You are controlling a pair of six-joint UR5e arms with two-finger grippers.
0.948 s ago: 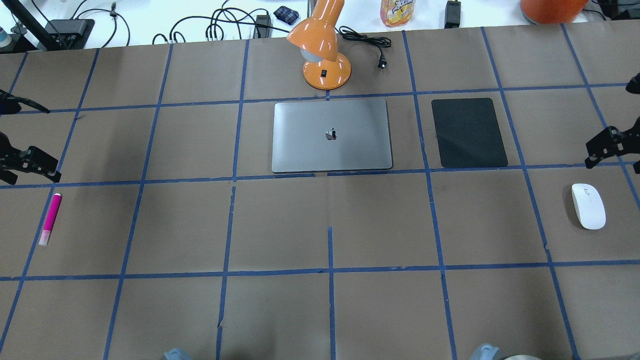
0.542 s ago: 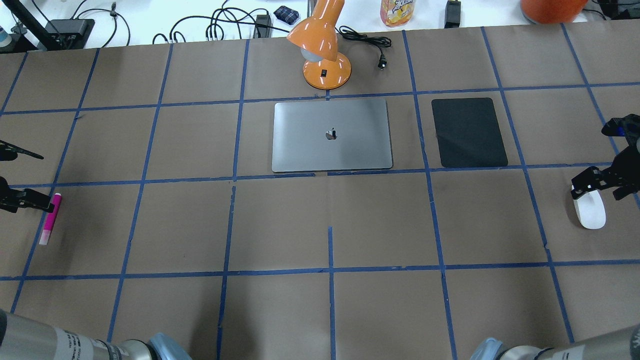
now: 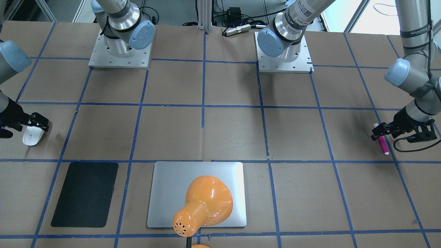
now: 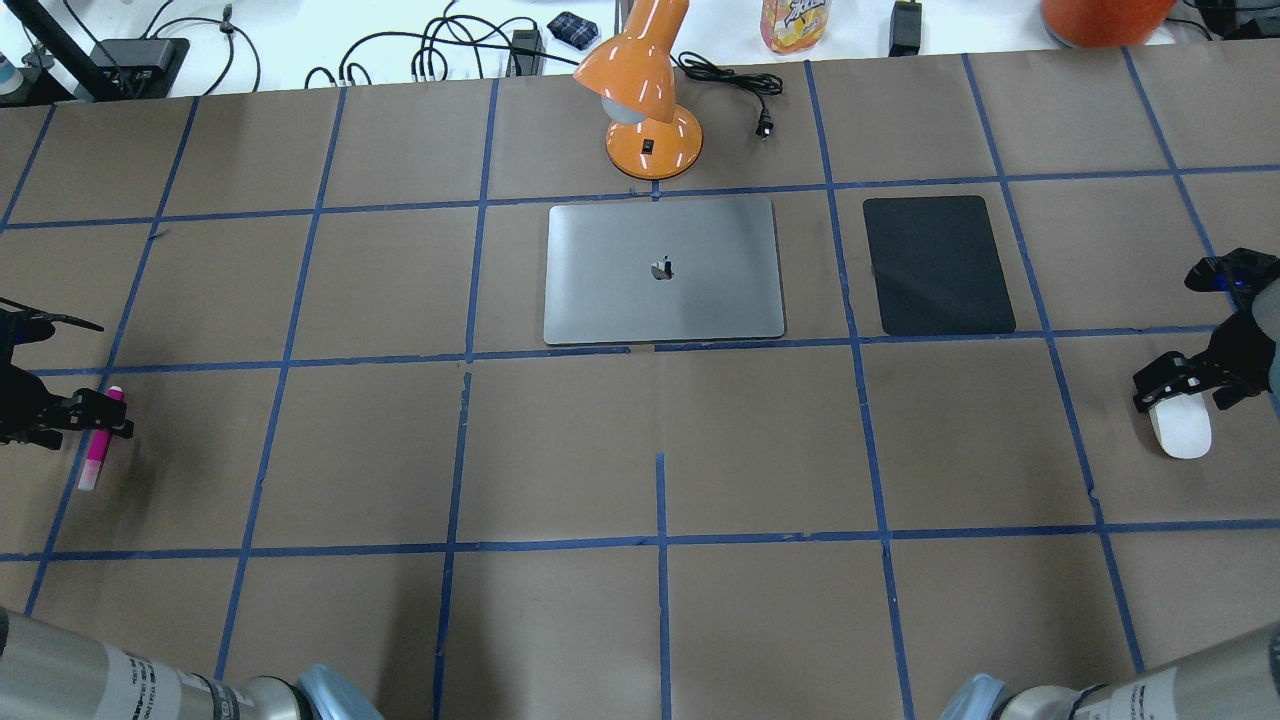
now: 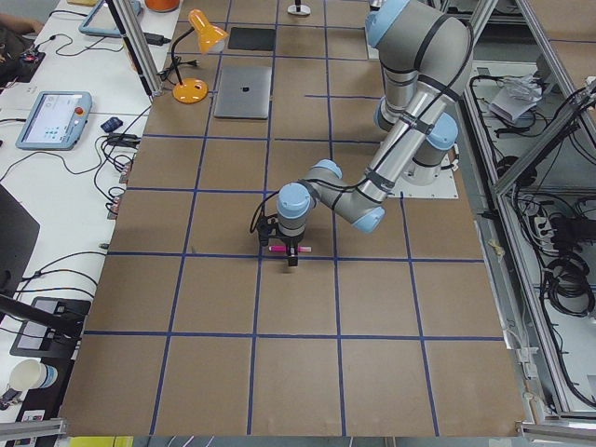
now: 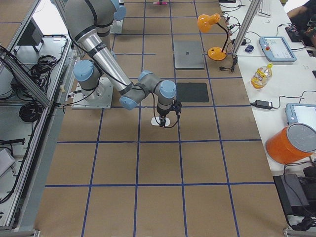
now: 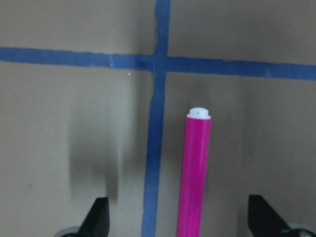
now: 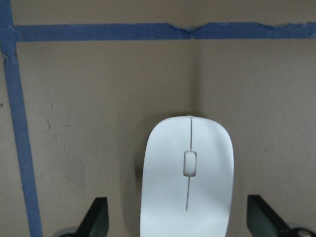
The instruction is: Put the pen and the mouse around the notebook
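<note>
A table (image 4: 760, 450) covered in brown paper and marked into squares by blue tape fills the overhead view. The notebook (image 4: 663, 270), a closed silver-grey laptop, lies flat just above the centre of that view. A black mat (image 4: 938, 265) lies to its right, one tape line between them. An orange desk lamp (image 4: 645, 90) stands just above the notebook's top edge, its shade tilted.

The right gripper (image 8: 180, 217) is low over the table at the right edge of the overhead view. Its jaws are spread wide with a fingertip (image 8: 98, 217) on either side of the mouse (image 8: 187, 173) and a clear gap to each. The mouse rests on the paper, well apart from the notebook and below and right of the mat.

The left gripper (image 7: 181, 219) is at the left edge of the overhead view, jaws likewise apart and straddling the pen (image 7: 195, 173) without touching it. The pen lies flat beside a tape line, far left of the notebook.
</note>
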